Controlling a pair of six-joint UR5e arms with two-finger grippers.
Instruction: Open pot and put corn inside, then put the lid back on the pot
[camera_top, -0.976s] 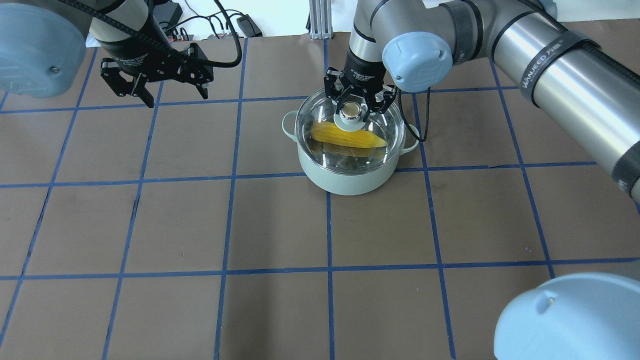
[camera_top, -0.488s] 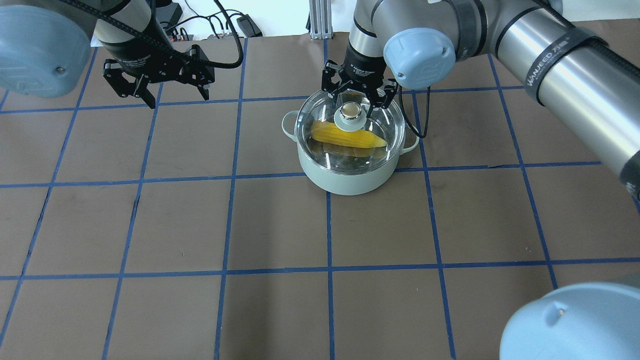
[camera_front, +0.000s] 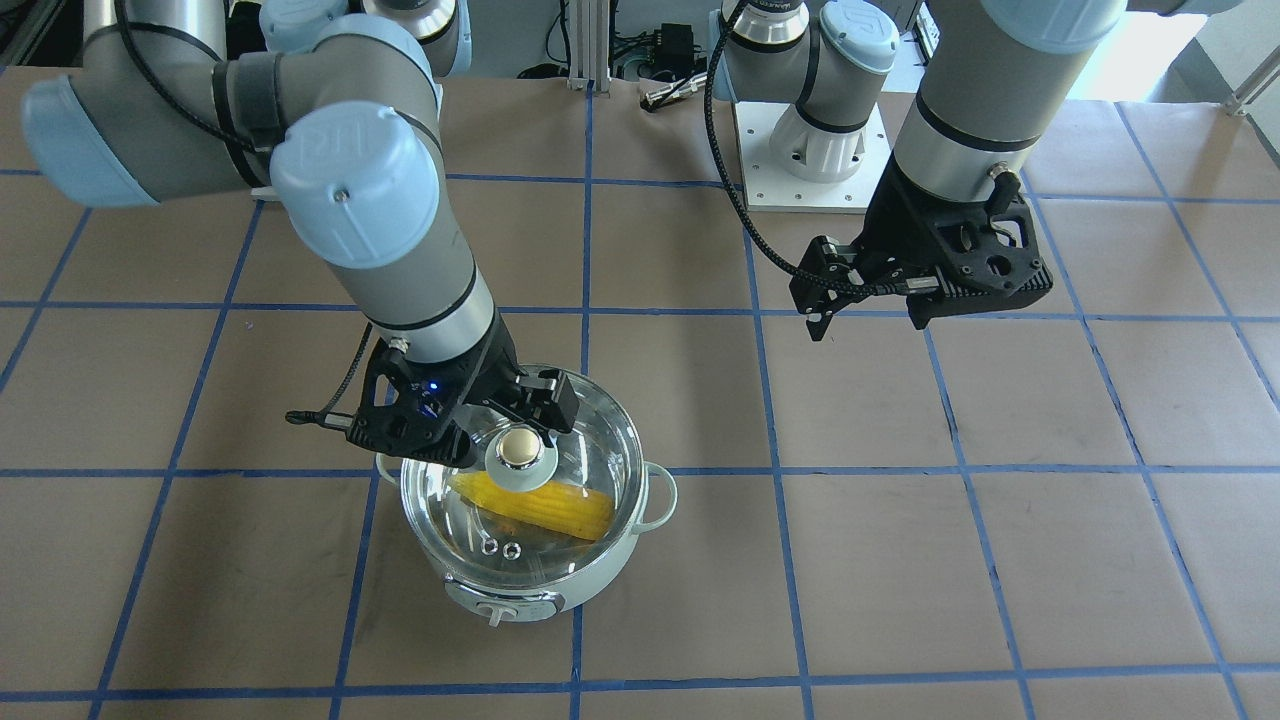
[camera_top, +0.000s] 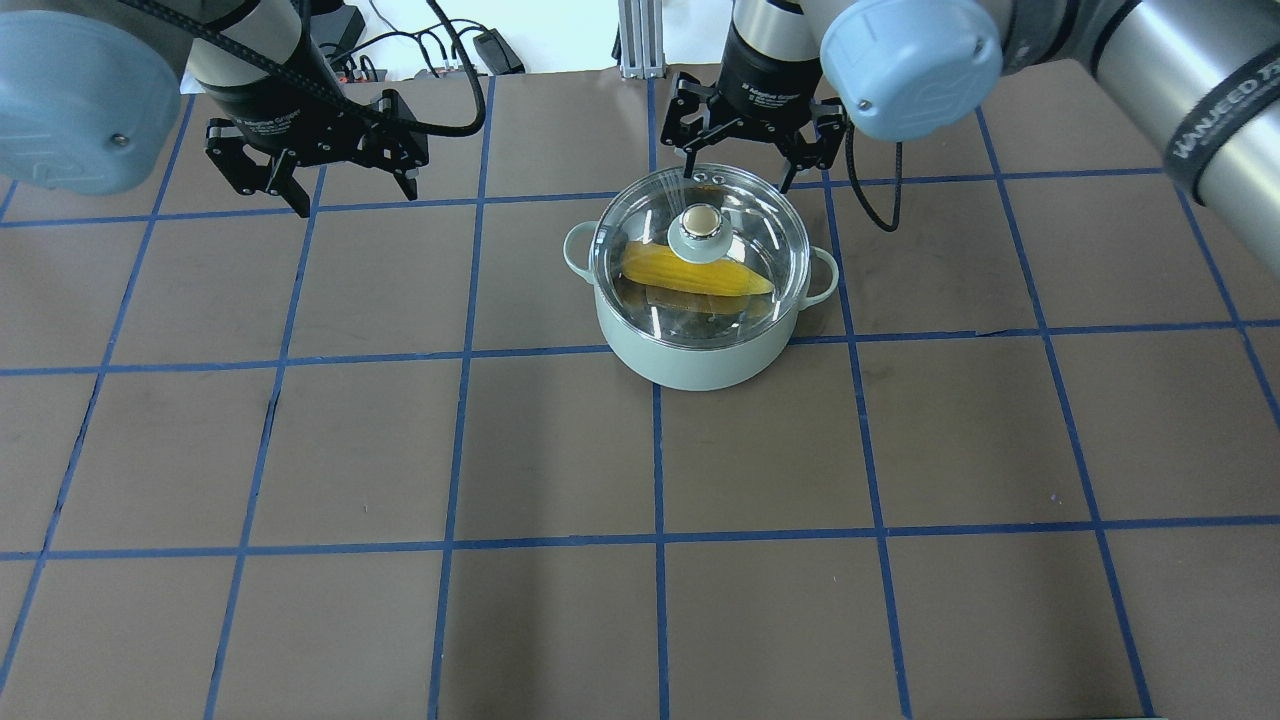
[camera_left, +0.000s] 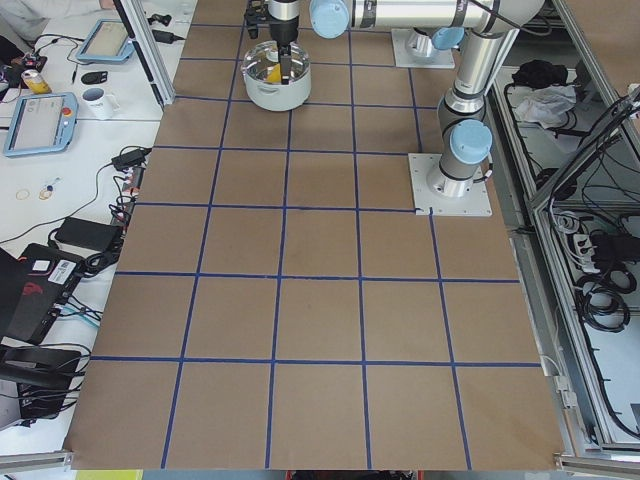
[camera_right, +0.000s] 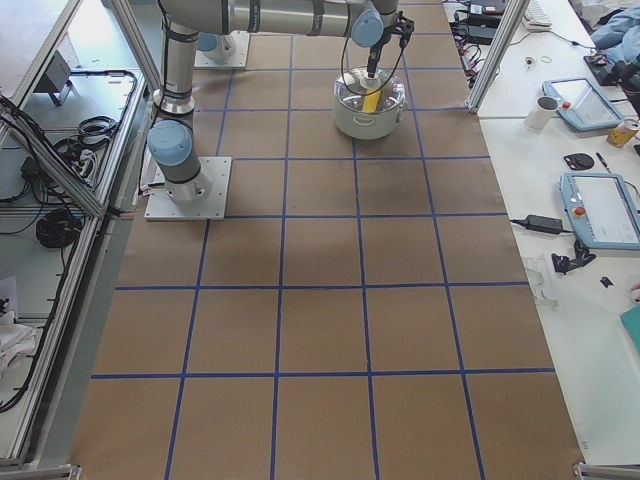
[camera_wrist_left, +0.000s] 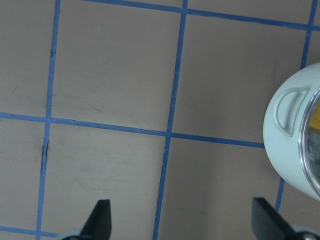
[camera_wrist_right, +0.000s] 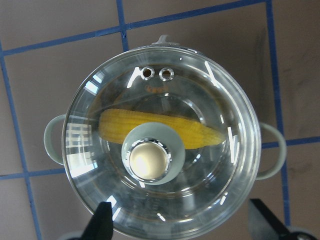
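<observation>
— Brown tabletop (camera_top: 560, 450) with blue tape squares, and just the pot (camera_top: 690, 365) standing on it. Where is everything?

— Corn (camera_top: 700, 272) is inside the pot, seen through the glass. It lies roughly side to side across the pot, thin end toward the robot's right. The lid (camera_top: 745, 225) sits level on the rim, knob in the centre.

— And the right gripper (camera_top: 737, 170)?

— It hangs above the lid with its fingers spread wide, grasping nothing. In the right wrist view the knob sits low between the two fingertips, both clear of the glass. So the pot is straight beneath it, a little toward the robot's side.

— Left gripper (camera_top: 355, 200)?

— Also spread and empty, over bare tabletop well apart from the pot. Its wrist view only catches a pot handle at the edge.

— So the right arm is the nearer one.

— By far. I'd judge the task as good as done: corn in, lid on. The right arm is already lifting away, well clear of the knob.
</observation>
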